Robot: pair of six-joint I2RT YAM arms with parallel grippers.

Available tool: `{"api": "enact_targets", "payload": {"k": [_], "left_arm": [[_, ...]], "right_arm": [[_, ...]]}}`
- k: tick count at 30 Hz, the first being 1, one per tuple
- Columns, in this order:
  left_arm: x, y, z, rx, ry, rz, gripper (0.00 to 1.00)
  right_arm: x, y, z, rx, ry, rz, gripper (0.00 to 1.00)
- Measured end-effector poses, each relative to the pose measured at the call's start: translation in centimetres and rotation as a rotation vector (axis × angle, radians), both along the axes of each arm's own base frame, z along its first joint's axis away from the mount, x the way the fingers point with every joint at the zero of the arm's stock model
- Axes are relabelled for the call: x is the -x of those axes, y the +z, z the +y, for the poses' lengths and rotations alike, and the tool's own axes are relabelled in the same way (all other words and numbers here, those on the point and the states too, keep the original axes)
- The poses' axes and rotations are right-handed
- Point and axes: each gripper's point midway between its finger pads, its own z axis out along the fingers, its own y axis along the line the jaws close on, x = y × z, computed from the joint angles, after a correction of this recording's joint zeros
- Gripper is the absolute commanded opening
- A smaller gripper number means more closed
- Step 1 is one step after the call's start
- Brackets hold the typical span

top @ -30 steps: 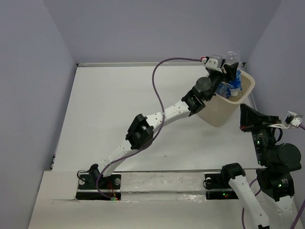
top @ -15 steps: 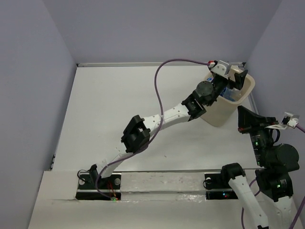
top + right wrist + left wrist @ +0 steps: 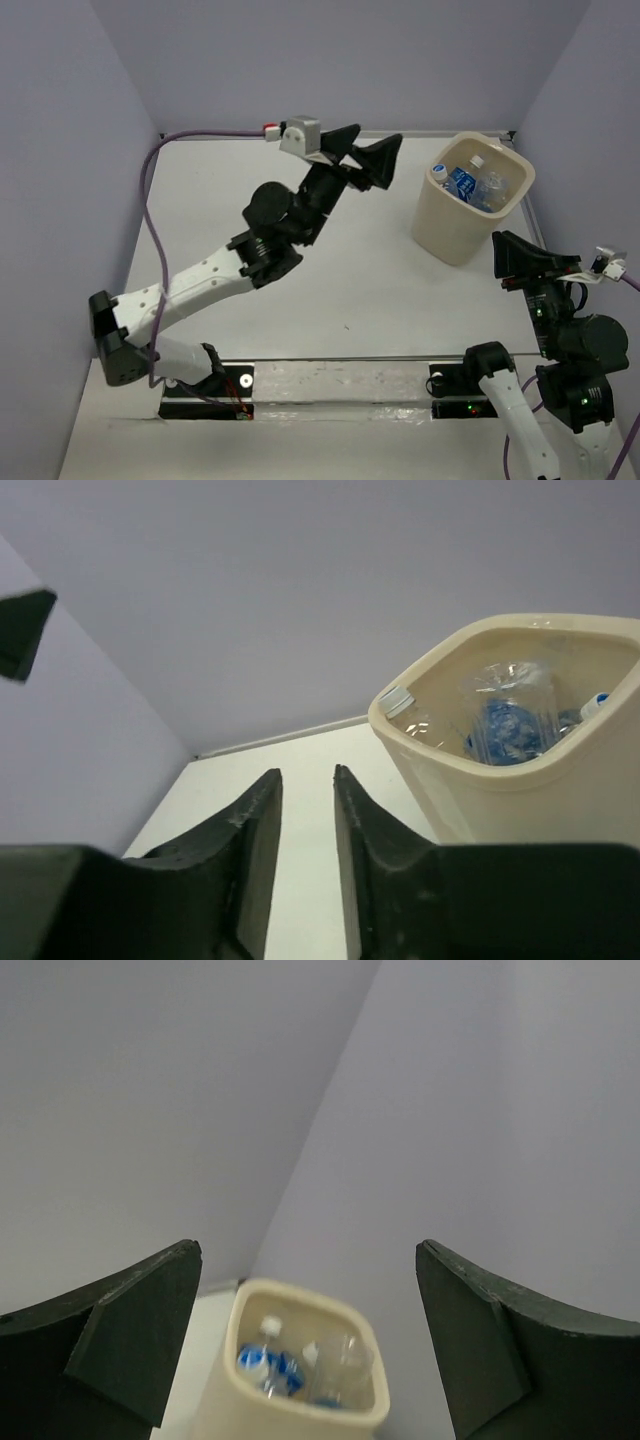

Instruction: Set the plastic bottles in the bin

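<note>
The cream bin [image 3: 452,236] stands at the table's far right and holds several clear plastic bottles [image 3: 471,185] with white caps and blue labels. My left gripper [image 3: 378,136] hangs open and empty in the air to the bin's left, clear of the rim. In the left wrist view its fingers [image 3: 140,1330] frame the bin [image 3: 232,1412] and the bottles [image 3: 270,1365] from a distance. Just in front of the bin sits my right gripper [image 3: 500,262]. Its jaws [image 3: 307,772] stand a narrow gap apart with nothing between them, beside the bin [image 3: 520,800] and its bottles [image 3: 510,720].
Lilac walls close in the white table [image 3: 250,250] on the left, back and right. The left arm's purple cable [image 3: 150,200] loops over the table's left side. The bin stands close to the right wall.
My left gripper opened over the bin, let a bottle drop in, then swung up and away to the left. The right jaws parted slightly.
</note>
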Motion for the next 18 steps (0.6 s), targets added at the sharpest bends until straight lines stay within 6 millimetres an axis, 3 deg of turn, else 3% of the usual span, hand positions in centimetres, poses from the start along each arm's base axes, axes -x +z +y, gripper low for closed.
{"api": "enact_targets", "payload": {"k": [3, 5, 6, 8, 9, 10, 13, 18], "left_arm": [[1.6, -5.0, 4.7, -0.029, 0.021, 0.106, 0.99], [2.5, -9.1, 6.8, -0.057, 0.027, 0.183, 0.99], [2.8, -11.3, 7.6, -0.080, 0.029, 0.228, 0.99], [3.7, -15.8, 9.5, -0.131, 0.038, 0.315, 0.99], [4.2, -18.0, 10.7, -0.161, 0.048, 0.361, 0.99], [4.8, -19.9, 11.8, -0.189, 0.059, 0.405, 0.99], [6.3, -21.5, 15.1, -0.184, 0.074, 0.456, 0.99], [8.8, -19.4, 20.0, -0.054, 0.061, 0.421, 0.99]], "right_arm": [[0.2, -0.1, 0.8, 0.009, 0.047, 0.001, 0.61], [0.4, -0.2, 1.6, 0.021, 0.089, 0.002, 0.71], [0.6, -0.2, 1.9, 0.029, 0.110, 0.002, 0.81], [0.8, -0.5, 2.6, 0.046, 0.151, 0.006, 0.90], [0.9, -0.7, 2.9, 0.059, 0.165, 0.009, 0.99], [1.1, -1.1, 3.2, 0.067, 0.181, 0.015, 1.00], [1.5, -2.9, 3.5, 0.084, 0.208, 0.044, 1.00], [1.5, -6.2, 3.6, 0.086, 0.216, 0.123, 1.00]]}}
